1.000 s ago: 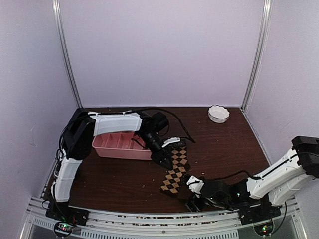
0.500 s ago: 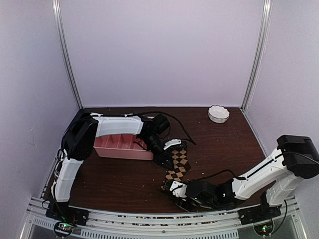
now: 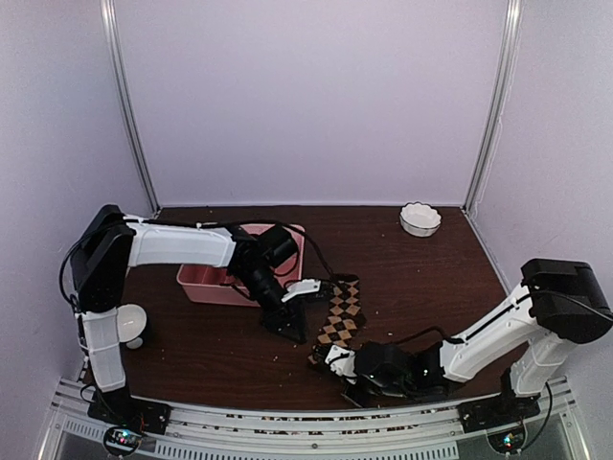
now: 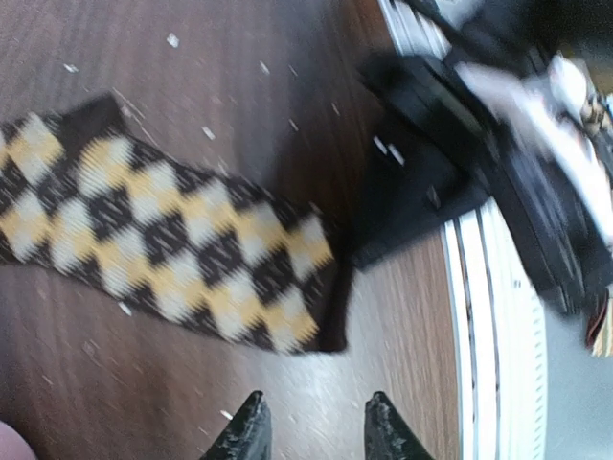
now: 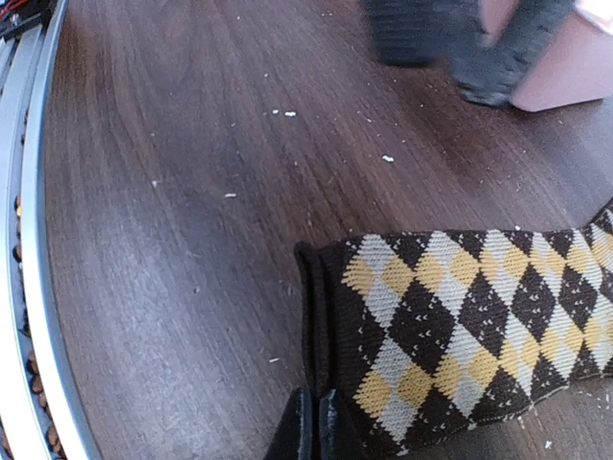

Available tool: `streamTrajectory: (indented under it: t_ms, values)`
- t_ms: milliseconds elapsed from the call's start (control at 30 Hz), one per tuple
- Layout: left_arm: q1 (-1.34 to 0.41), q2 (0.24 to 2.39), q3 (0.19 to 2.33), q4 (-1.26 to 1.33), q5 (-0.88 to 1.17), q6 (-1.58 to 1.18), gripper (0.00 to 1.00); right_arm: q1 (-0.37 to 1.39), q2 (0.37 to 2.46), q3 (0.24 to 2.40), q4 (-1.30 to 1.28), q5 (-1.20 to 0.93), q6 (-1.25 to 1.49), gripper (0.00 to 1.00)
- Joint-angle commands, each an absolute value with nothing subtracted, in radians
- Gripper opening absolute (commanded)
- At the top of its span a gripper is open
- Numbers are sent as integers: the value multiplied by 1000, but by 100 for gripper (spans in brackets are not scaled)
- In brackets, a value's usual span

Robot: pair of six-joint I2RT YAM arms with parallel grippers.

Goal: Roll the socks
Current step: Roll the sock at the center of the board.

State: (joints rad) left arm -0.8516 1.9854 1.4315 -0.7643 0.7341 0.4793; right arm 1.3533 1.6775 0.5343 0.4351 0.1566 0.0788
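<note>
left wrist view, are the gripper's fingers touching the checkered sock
No, a strip of bare table shows between the tips of the left gripper and the near edge of the checkered sock.

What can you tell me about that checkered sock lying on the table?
The checkered sock is a soft knit with diamonds of dark brown, tan-yellow and pale grey, ending in a plain dark brown cuff. It lies flat and stretched out on the dark wooden table, cuff end toward the near edge. The right gripper is shut right at the cuff's corner; whether it pinches fabric is unclear. The left gripper is open over bare wood beside it, not touching.
</note>
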Motion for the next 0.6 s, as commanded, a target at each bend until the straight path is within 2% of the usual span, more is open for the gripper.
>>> streamTrajectory:
  t_ms: [0, 300, 567]
  values:
    - [-847, 1891, 1271, -621, 706, 595, 34, 1291, 1684, 520, 464, 25, 213, 0]
    - [-901, 1819, 1130, -496, 686, 688, 32, 1081, 1782, 465, 615, -397, 559, 0]
    - [-1034, 1813, 1122, -435, 515, 802, 30, 996, 1892, 452, 728, -573, 803, 0]
